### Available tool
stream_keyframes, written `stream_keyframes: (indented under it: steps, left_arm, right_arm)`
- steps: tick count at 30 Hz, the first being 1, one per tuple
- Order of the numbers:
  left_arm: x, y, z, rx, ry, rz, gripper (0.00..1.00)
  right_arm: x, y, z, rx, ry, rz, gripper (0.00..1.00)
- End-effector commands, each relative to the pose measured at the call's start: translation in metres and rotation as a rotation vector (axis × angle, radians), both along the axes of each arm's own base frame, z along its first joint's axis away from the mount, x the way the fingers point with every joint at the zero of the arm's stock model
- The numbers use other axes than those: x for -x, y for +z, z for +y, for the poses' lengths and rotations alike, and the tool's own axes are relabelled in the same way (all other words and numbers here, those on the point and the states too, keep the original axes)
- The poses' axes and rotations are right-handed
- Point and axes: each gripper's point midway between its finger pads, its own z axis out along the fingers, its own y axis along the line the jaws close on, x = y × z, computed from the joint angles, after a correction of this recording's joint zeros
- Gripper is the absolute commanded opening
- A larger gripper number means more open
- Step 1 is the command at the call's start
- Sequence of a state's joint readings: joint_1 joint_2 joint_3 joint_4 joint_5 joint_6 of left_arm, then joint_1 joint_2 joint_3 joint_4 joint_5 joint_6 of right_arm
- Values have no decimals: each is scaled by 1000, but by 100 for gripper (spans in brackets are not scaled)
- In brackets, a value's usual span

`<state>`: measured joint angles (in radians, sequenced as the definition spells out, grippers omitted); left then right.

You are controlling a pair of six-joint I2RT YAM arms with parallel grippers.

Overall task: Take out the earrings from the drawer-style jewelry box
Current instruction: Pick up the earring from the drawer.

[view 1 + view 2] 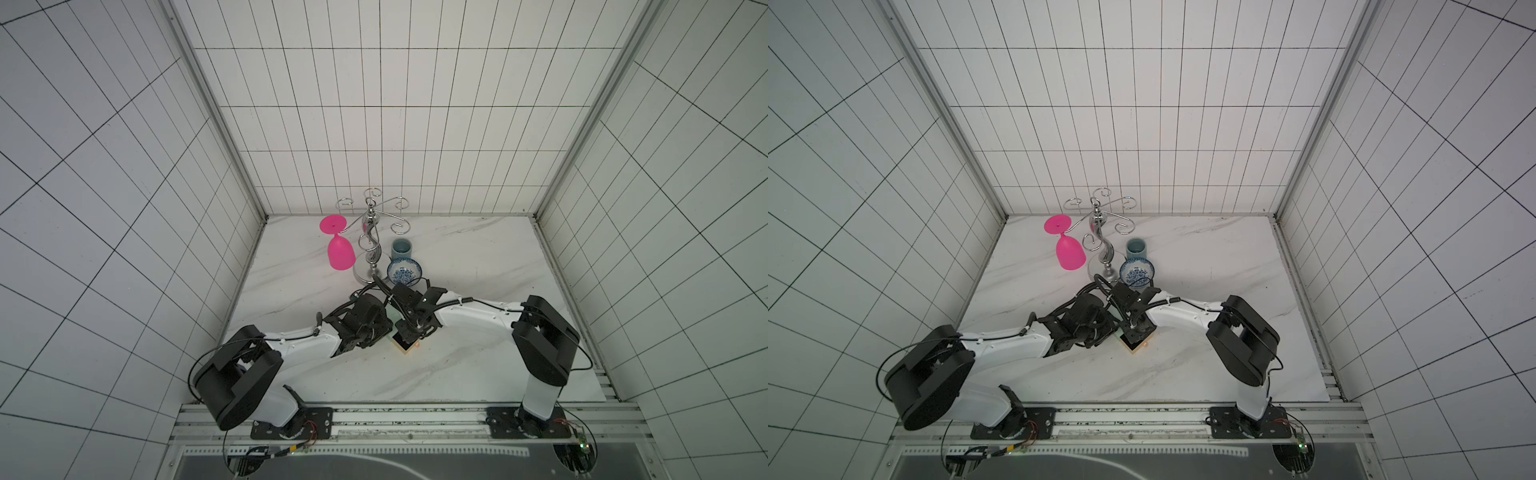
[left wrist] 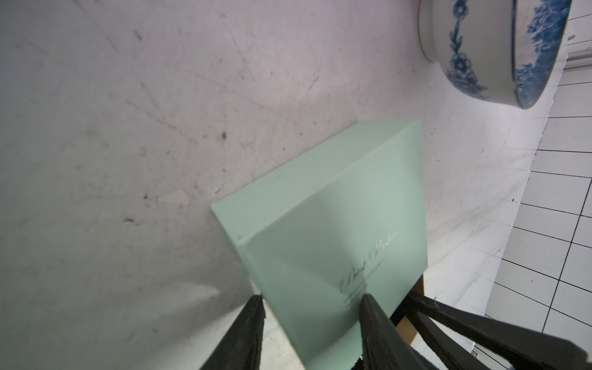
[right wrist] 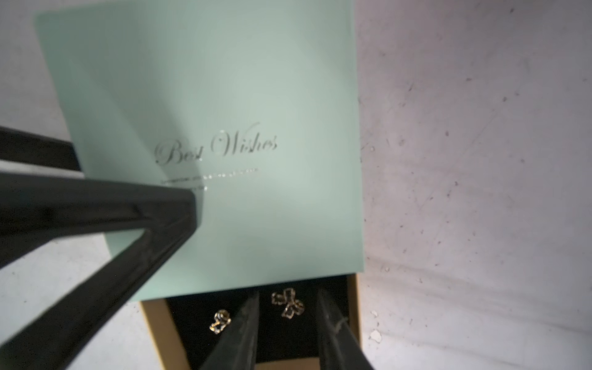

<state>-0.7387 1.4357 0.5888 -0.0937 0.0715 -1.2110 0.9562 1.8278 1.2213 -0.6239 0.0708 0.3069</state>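
- Right gripper (image 3: pixel 288 293) is hanging over the pulled-out drawer (image 3: pixel 153 323), its jaws standing narrowly apart and gripping nothing.
- A bow-shaped earring (image 3: pixel 287 303) is lying on the black lining right between its fingers. The second earring (image 3: pixel 219 322) is sitting just outside one finger.
- Left gripper (image 2: pixel 310 299) is straddling a corner of the mint jewelry box (image 2: pixel 320 224), one finger on the lid and one at the side wall. Clamped or only bracing, I cannot tell.
- The box is sitting mid-table (image 1: pixel 478 257), nearer the front edge.
- A patterned bowl (image 1: pixel 405 272) is standing near it, toward the back edge.
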Motion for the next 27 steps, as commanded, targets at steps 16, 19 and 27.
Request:
stream_keyframes:
  steps: [16, 19, 27]
  left_arm:
    - [-2, 0, -2, -19, 2, -1, 48]
    - [-2, 0, -2, -18, 3, 0, 48]
    - [-1, -1, -1, -23, 0, 2, 48]
  right_arm:
    - [-4, -10, 2, 74, -5, 5, 18]
    - [-6, -4, 4, 65, -1, -10, 16]
    - [-13, 21, 10, 27, -7, -51, 15]
